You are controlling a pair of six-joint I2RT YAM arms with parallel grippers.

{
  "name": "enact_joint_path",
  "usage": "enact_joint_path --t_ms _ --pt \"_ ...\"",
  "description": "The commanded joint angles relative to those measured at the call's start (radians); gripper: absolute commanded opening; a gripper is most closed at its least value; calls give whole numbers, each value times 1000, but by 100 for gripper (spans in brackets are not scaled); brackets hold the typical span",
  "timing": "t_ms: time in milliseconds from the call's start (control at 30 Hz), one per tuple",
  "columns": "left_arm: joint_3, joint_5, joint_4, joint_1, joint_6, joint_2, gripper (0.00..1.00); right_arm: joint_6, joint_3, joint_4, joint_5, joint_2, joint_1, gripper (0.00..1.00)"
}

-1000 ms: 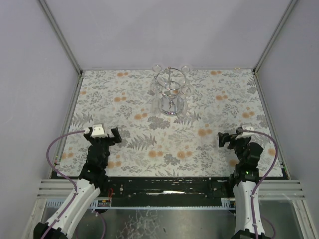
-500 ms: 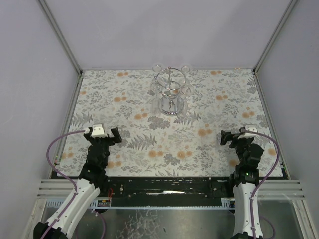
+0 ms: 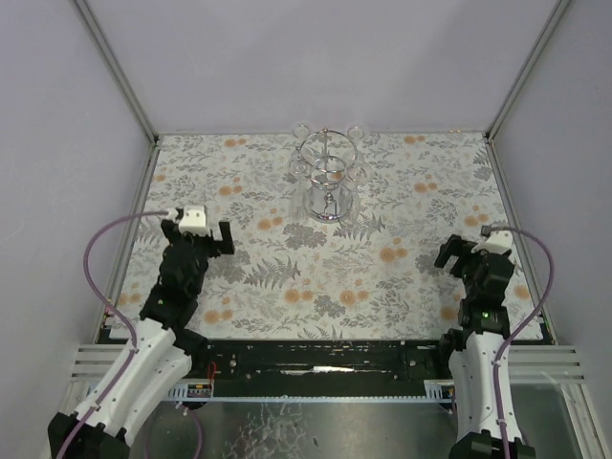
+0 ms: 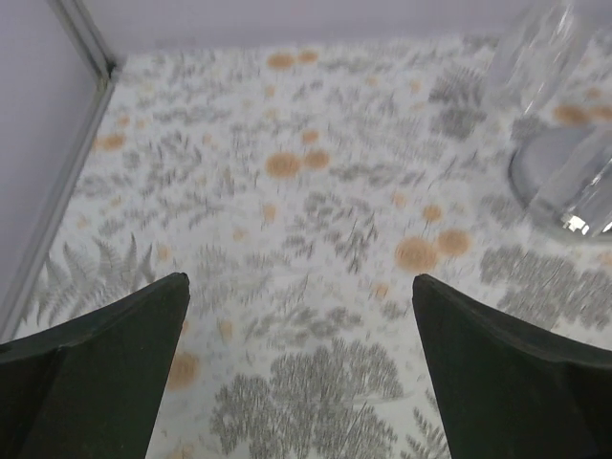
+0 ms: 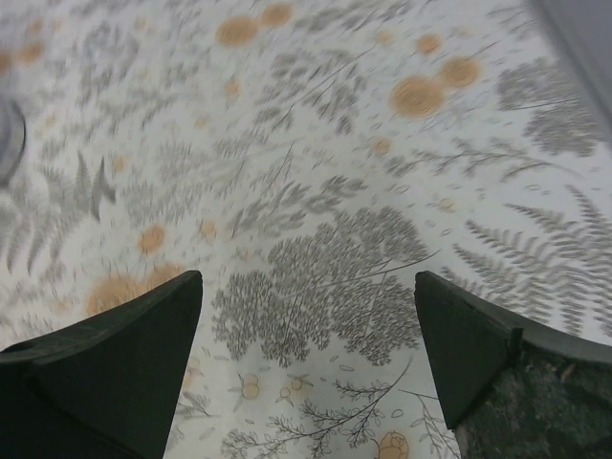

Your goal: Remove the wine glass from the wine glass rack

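Wine glass (image 4: 574, 186) partly off-frame, blurry

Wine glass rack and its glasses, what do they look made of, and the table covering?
The wine glass rack: thin wire on a round base, probably chromed metal, given its mirror-like glints. The wine glasses: see-through with sharp highlights, likely glass, though clear plastic is possible. The table covering: flat, matte floral print, cloth or vinyl; cannot tell which.
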Motion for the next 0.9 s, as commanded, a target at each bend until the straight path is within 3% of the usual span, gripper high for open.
enact_joint_path --t_ms 0,133,467,700,867 --pt "242 40 -149 4 27 135 100 147 265 -169 229 72 -3 99" --pt "445 154 -294 5 3 270 100 249 475 -364 265 219 -2 99" --pt "944 301 -496 44 -230 627 100 502 858 -307 -166 647 -3 99" --pt "1123 632 -535 189 -482 792 100 710 1101 -176 -644 952 0 87" --pt "1139 934 -472 311 -680 888 100 778 1169 -157 -694 1042 58 83"
